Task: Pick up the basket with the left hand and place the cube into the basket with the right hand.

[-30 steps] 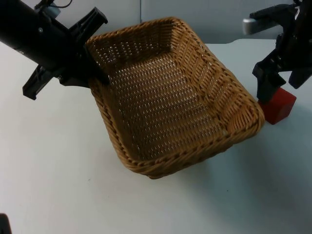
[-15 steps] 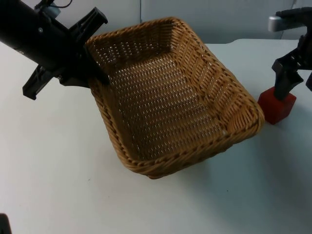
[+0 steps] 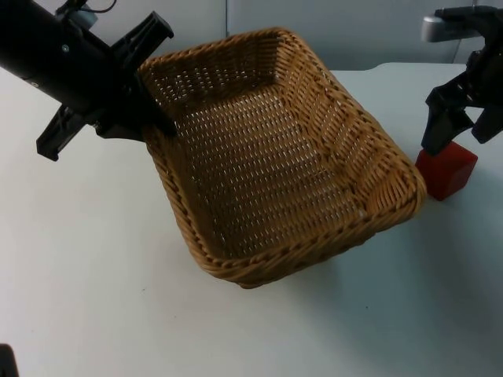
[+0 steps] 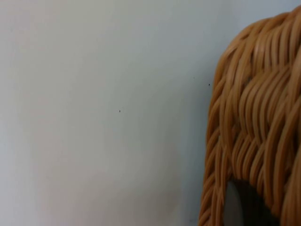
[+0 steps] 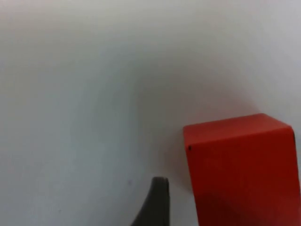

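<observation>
Basket (image 3: 275,157) (one), one cube (image 3: 446,170)

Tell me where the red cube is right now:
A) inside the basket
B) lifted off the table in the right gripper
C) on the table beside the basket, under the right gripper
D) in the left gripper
C: the red cube sits on the white table just outside the basket, with the right gripper open above it.
</observation>
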Robot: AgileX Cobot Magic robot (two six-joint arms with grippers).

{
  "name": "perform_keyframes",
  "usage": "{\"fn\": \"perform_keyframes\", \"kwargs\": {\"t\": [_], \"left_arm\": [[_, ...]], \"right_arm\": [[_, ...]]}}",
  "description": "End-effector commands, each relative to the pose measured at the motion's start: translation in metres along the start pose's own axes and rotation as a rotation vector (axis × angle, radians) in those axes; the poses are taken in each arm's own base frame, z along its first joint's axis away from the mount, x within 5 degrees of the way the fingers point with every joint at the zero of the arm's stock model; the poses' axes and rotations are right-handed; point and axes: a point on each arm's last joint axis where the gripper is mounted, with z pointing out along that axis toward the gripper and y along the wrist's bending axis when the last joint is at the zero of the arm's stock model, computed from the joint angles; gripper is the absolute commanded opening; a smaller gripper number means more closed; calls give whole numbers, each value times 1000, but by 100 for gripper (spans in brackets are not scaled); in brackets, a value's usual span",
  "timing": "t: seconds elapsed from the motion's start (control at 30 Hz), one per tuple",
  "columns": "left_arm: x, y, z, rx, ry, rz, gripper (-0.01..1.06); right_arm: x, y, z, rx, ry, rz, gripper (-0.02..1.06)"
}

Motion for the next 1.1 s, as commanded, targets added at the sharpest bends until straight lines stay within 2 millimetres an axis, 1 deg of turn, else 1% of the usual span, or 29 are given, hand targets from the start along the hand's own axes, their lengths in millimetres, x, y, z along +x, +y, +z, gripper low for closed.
{"fn": "perform_keyframes", "kwargs": {"t": [0.0, 0.17, 0.3, 0.47, 0.6, 0.8, 0.83, 0.87, 0.9, 0.93, 0.97, 1.0, 1.07], "left_arm": [[0, -10, -4, 33, -6, -8, 0], [0, -10, -4, 33, -6, -8, 0], [0, -10, -4, 33, -6, -8, 0], [0, -10, -4, 33, -6, -8, 0], [0, -10, -4, 33, -6, -8, 0], [0, -10, -4, 33, -6, -7, 0], [0, -10, -4, 33, -6, -7, 0], [0, -10, -4, 33, -6, -7, 0], [0, -10, -4, 33, -6, -7, 0], [0, -10, -4, 33, -6, -7, 0], [0, -10, -4, 33, -6, -7, 0], [0, -10, -4, 33, -6, -7, 0], [0, -10, -4, 33, -6, -7, 0]], "right_arm": [[-2, 0, 3, 5, -2, -17, 77], [-1, 0, 8, 2, 6, -12, 77], [1, -1, 20, -5, 27, -6, 77], [1, -2, 24, -2, 23, -1, 77], [3, -2, 34, -8, 43, 19, 77], [4, -3, 38, -10, 50, 20, 76], [4, -3, 38, -10, 50, 20, 72], [4, -2, 38, -11, 52, 18, 63], [4, -2, 38, -13, 55, 12, 54], [5, -2, 38, -19, 58, 1, 40], [5, -2, 38, -19, 58, 1, 40], [5, -2, 37, -21, 61, -6, 21], [5, -1, 35, -29, 71, -29, 2]]}}
